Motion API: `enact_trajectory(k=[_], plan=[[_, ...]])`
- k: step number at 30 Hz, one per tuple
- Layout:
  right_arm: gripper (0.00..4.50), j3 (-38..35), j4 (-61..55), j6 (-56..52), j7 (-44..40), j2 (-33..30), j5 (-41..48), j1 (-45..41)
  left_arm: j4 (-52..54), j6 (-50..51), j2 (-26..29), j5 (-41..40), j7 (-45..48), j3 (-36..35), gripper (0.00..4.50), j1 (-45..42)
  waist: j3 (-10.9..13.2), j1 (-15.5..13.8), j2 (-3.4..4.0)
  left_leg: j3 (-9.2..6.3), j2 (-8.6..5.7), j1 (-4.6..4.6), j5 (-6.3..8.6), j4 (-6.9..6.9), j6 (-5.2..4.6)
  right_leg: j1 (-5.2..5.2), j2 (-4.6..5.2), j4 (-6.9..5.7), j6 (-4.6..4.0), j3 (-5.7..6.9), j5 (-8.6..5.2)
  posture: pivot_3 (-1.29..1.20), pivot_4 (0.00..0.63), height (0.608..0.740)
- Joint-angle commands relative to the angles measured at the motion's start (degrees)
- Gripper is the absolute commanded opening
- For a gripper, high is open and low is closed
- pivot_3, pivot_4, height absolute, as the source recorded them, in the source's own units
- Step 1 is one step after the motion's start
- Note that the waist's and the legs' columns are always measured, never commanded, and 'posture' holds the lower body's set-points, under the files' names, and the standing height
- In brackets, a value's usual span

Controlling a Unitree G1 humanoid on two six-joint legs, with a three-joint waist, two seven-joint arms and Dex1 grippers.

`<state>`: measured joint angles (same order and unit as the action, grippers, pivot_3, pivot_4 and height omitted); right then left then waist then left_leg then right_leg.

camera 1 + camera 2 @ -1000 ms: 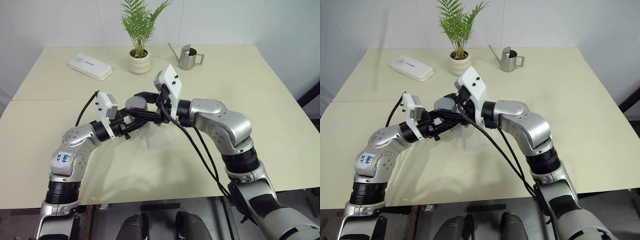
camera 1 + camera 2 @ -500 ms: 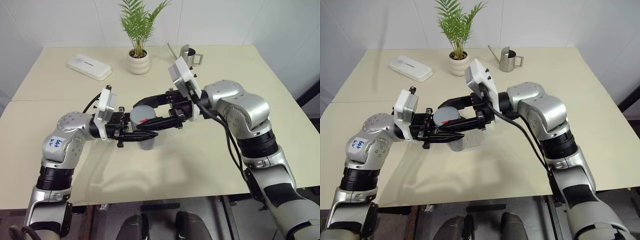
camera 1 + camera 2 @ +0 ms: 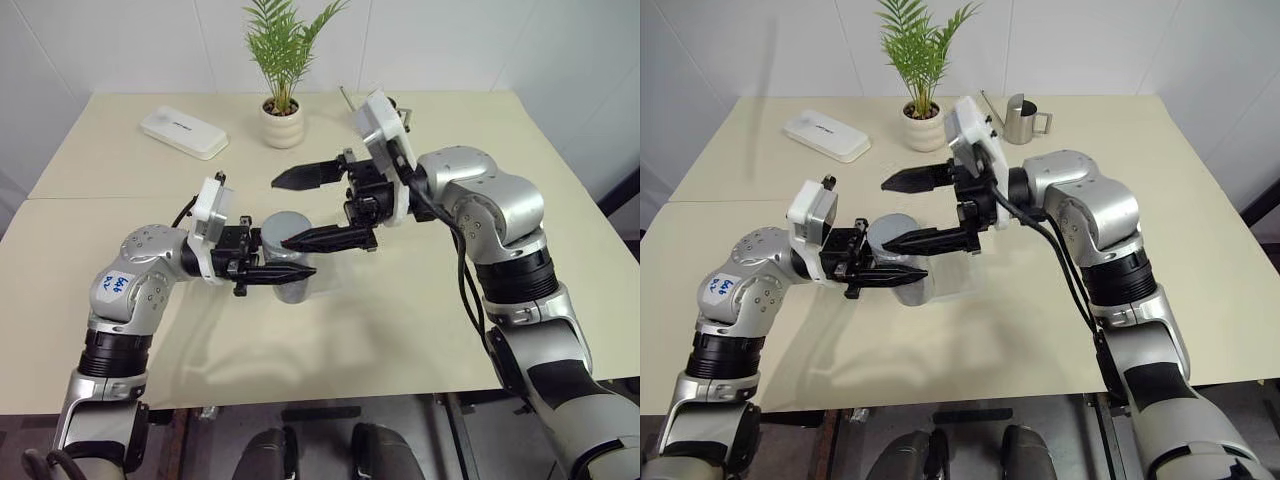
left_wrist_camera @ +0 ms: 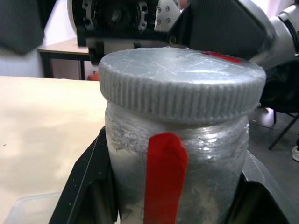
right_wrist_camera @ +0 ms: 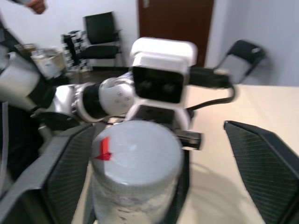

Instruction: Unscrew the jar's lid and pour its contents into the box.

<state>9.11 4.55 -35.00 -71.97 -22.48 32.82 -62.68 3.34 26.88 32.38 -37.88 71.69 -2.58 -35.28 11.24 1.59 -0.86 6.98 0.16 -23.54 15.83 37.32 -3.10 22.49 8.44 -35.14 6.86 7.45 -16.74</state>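
- the left gripper (image 3: 285, 268) is clamped on the jar (image 3: 288, 268), holding it up above the table (image 3: 420, 310) just over the box (image 3: 955, 283).
- the right gripper (image 3: 305, 208) is spread wide, one finger above and behind the jar, the other near its top; it grips nothing.
- the lid (image 4: 181, 79) sits on the jar; the left wrist view shows its ribbed edge, the red mark on top and a red strip down the jar's side.
- the right wrist view shows the lid from above, between the spread fingers.
- a plant (image 3: 283, 75), a white case (image 3: 183, 132) and a steel jug (image 3: 1021, 118) stand at the far side of the table.
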Motion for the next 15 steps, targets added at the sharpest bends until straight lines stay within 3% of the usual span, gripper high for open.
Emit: enact_trajectory(k=[1,7,15], plan=[[4.48,-2.3,-4.8,0.2,1.5,0.0,1.3,0.4,-1.0,-2.0,0.8,0.9,-2.1,-2.6,2.03,0.2,0.0,0.0,0.0,0.0,0.0,0.0,0.0,0.0,0.0,0.0,-0.01,0.0,0.0,0.0,0.0,0.0,0.15,0.74],[4.48,-0.1,-9.0,-0.9,8.2,2.4,-1.0,3.0,-2.8,-4.8,0.0,3.8,-5.6,-2.4,2.03,0.0,0.0,0.1,0.0,0.01,0.0,0.0,0.0,-0.02,0.0,0.01,0.01,0.0,0.0,0.0,0.0,0.0,0.15,0.74],[4.48,1.9,-4.8,0.4,14.4,6.1,-5.6,1.9,-1.7,-5.0,-1.3,4.6,-7.3,-0.9,2.03,-0.8,0.0,0.0,0.0,0.01,-0.02,0.01,0.0,0.0,0.0,0.04,0.01,-0.1,0.0,-0.01,0.0,0.0,0.15,0.74]])
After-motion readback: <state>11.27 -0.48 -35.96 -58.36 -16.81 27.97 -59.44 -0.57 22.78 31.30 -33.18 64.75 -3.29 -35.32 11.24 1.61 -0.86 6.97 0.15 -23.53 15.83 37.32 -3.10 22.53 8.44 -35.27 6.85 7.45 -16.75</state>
